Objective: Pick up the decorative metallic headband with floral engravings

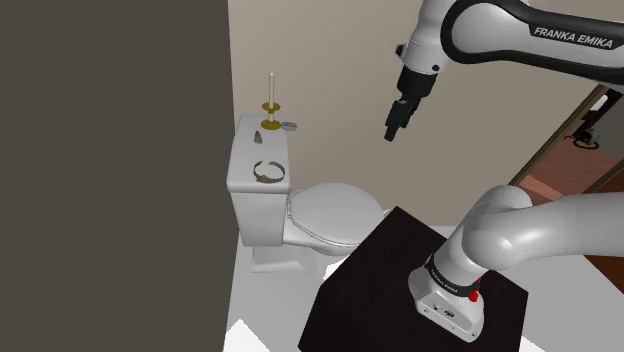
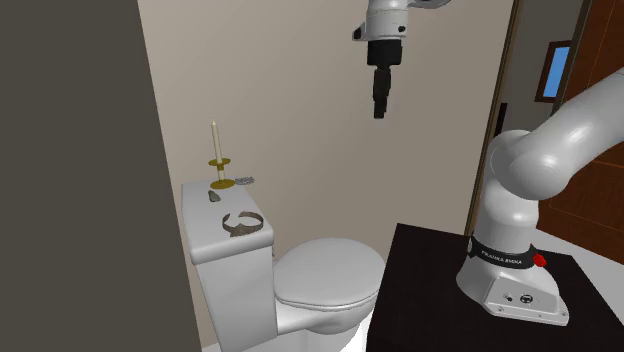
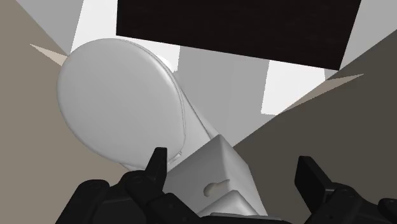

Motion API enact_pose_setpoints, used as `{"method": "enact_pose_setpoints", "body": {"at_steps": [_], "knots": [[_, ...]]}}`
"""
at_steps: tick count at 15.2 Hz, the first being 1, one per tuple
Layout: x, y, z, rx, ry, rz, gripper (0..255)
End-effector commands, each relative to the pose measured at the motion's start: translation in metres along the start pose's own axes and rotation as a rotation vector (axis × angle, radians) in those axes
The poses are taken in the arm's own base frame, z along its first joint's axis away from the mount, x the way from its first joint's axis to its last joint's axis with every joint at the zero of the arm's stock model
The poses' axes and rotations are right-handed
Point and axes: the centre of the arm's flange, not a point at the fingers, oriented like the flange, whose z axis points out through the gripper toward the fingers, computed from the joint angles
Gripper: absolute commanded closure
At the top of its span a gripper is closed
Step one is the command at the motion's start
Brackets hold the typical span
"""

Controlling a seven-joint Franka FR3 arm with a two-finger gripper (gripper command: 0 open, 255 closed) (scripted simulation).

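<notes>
Claw (image 1: pixel 392 128) is spread and empty, high over the toilet bowl (image 1: pixel 335 212). Headband (image 1: pixel 268 172) lies flat on the tank lid (image 1: pixel 250 155), well apart from the candlestick (image 1: pixel 271 103). Best approach: descend vertically, fingers straddling one side of the band.

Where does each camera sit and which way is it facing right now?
Shoulder view: beside the stand, looking down at the toilet tank and headband; arm and gripper show.
Second exterior view: lower, similar side, facing the tank; arm, gripper show.
Wrist view: on the hand, looking down on the toilet lid; open fingers show.
Both exterior views share the headband.
</notes>
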Motion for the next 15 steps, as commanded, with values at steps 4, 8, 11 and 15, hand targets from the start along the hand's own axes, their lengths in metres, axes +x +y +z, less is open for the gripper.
{"method": "enact_pose_setpoints", "body": {"at_steps": [4, 8, 11, 15], "knots": [[0.032, 0.000, 0.023, 0.007, -0.001, -0.004, 0], [0.075, 0.000, 0.054, 0.015, -0.003, -0.010, 0], [0.107, 0.000, 0.078, 0.022, -0.004, -0.014, 0], [0.150, -0.001, 0.109, 0.031, -0.006, -0.019, 0]]}}
